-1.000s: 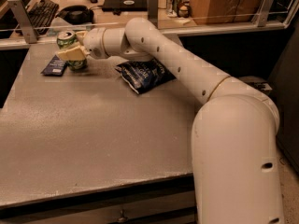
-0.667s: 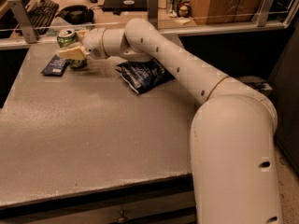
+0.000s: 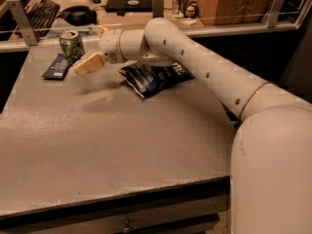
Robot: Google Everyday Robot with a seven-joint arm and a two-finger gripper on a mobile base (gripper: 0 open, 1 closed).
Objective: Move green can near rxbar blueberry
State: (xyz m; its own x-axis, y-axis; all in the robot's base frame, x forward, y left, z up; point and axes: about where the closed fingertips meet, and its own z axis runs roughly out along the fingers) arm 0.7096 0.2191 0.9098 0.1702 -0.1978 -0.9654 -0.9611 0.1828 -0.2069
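The green can [image 3: 71, 45] stands upright at the far left of the grey table [image 3: 122, 145]. The rxbar blueberry [image 3: 56, 66], a small flat navy wrapper, lies just left of and in front of the can, almost touching it. My gripper [image 3: 87, 52] is just right of the can and apart from it. It is open and empty. One cream finger [image 3: 89, 63] points down-left above the table.
A big crinkled blue chip bag [image 3: 153, 76] lies right of the gripper, under my arm [image 3: 204, 67]. A railing [image 3: 234, 21] runs behind the table. Beyond it is a desk with a keyboard [image 3: 39, 11].
The gripper was at the green can. It has opened wider and drawn back to the right. The can stays standing beside the bar.
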